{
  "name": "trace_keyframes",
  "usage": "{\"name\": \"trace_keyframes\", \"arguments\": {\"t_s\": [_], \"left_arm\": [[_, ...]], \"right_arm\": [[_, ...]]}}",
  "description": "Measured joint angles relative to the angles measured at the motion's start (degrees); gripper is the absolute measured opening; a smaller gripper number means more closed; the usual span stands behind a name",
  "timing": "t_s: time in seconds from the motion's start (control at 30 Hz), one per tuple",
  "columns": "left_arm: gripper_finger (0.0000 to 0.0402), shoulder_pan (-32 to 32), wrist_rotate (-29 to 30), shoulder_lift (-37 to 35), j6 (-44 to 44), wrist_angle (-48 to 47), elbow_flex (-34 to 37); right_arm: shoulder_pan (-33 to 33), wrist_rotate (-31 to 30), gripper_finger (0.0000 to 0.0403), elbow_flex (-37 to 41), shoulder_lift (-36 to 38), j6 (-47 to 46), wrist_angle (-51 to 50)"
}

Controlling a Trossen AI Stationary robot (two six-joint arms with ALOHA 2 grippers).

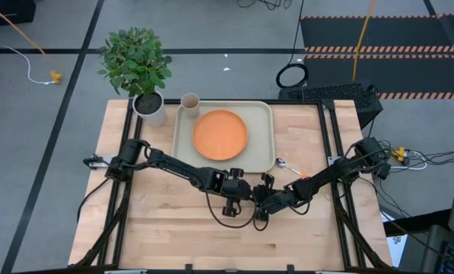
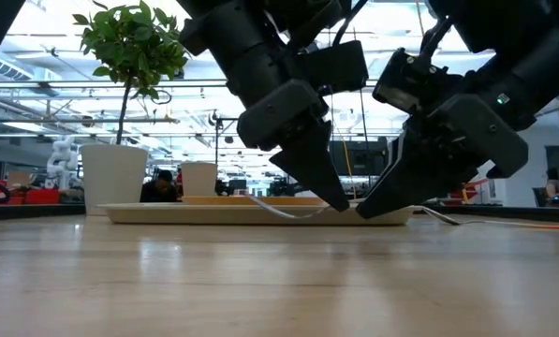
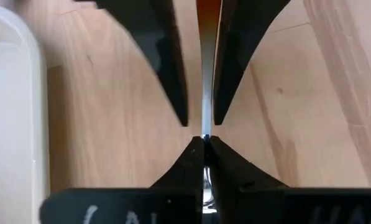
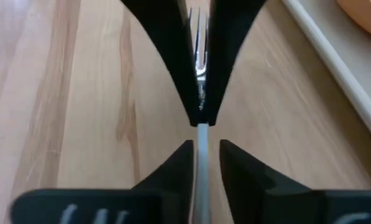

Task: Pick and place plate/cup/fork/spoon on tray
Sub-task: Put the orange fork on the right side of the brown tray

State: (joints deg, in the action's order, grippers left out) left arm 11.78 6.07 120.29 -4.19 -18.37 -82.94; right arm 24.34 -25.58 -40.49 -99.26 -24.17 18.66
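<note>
The fork (image 4: 199, 37) is held between my two grippers above the bare wood in front of the tray (image 1: 182, 137). Its tines point toward my left arm and its orange handle (image 3: 208, 18) toward my right arm. My left gripper (image 3: 203, 142) is shut on the fork's silver neck. My right gripper (image 4: 205, 144) is slightly open, with its fingers on either side of the shaft (image 4: 201, 168). The orange plate (image 1: 220, 134) lies on the tray, and the beige cup (image 1: 189, 101) stands at the tray's far left corner. The spoon (image 1: 287, 166) lies on the table right of the tray. My left gripper pinches the fork's silver neck (image 4: 201, 102), just behind the tines, between its two fingers. The fingers come from above, slanting down from the table's left, and lie across the fork. In the low view the fingertips (image 2: 340, 201) are above the table; the fork is lifted.
A white plant pot (image 1: 150, 106) with green leaves stands at the tray's far left. A black cable (image 2: 279, 211) loops below my left arm. Bare wood lies on the table's near half and on both sides.
</note>
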Motion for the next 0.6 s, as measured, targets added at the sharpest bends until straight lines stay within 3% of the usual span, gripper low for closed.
{"name": "trace_keyframes", "arguments": {"t_s": [0.17, 0.4, 0.6], "left_arm": [[0.0022, -0.01, 0.18, -0.02, 0.03, 0.03, 0.0], [0.0029, 0.01, 0.15, -0.02, 0.27, 0.5, 0.0], [0.0085, 0.21, -0.5, -3.49, 4.73, -4.24, -0.15]], "right_arm": [[0.0, 0.14, 0.0009, -0.01, 0.0, 0.1, -0.01], [0.02, 0.24, 0.0011, -0.01, 0.0, 0.05, -0.08], [-0.14, 0.18, 0.0005, -0.02, 1.06, 0.85, -0.33]]}}
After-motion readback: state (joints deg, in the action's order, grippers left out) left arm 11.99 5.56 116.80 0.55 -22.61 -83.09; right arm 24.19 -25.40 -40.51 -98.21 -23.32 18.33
